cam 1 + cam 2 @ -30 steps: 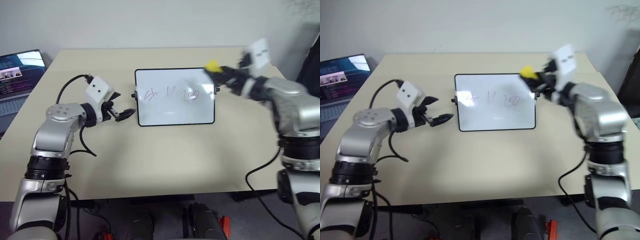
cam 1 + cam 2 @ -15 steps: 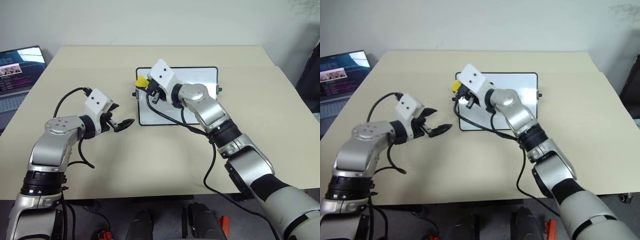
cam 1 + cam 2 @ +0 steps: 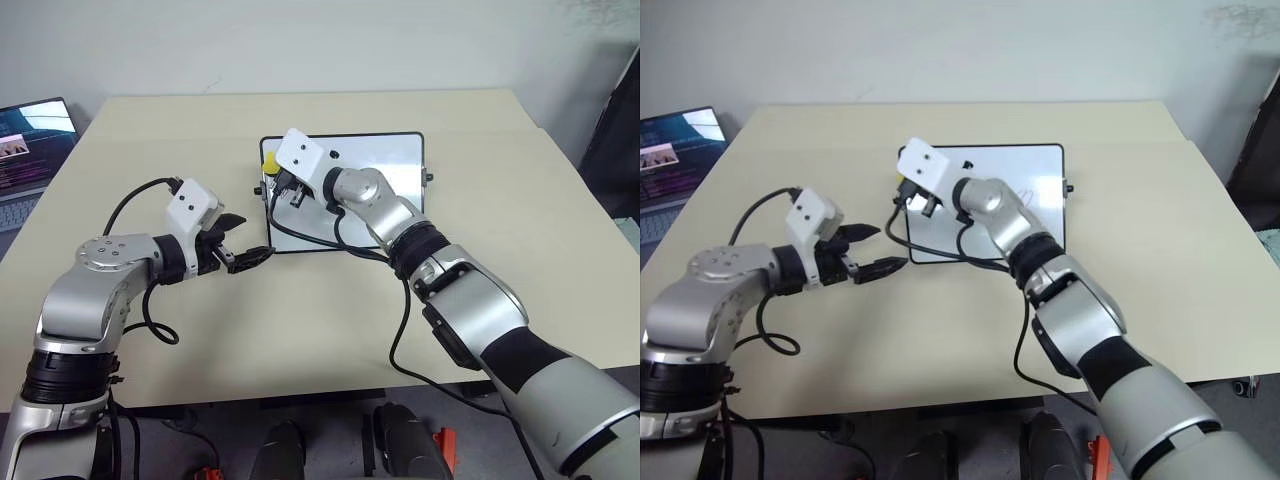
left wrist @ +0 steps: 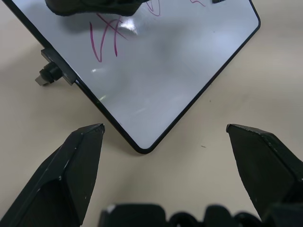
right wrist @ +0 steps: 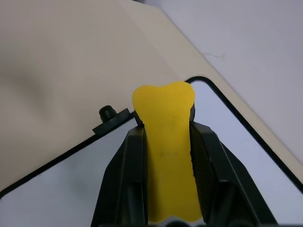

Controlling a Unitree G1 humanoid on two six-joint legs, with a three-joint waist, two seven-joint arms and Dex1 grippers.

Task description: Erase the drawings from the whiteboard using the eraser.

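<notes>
I have the right gripper [image 5: 165,142] pinching the eraser [image 5: 166,142] between both fingers, yellow end forward, over the whiteboard [image 3: 390,160] at its left edge, about nine o'clock on the board, beside the side knob [image 5: 108,113]. I judge it sits there to start a sweep across the drawings [image 4: 106,40], which are not yet wiped. The left gripper [image 4: 165,156] hangs spread wide at the board's near-left corner, seven o'clock, likely ready to steady it. Bare table [image 3: 330,320] surrounds the board, leaving room toward three o'clock.
</notes>
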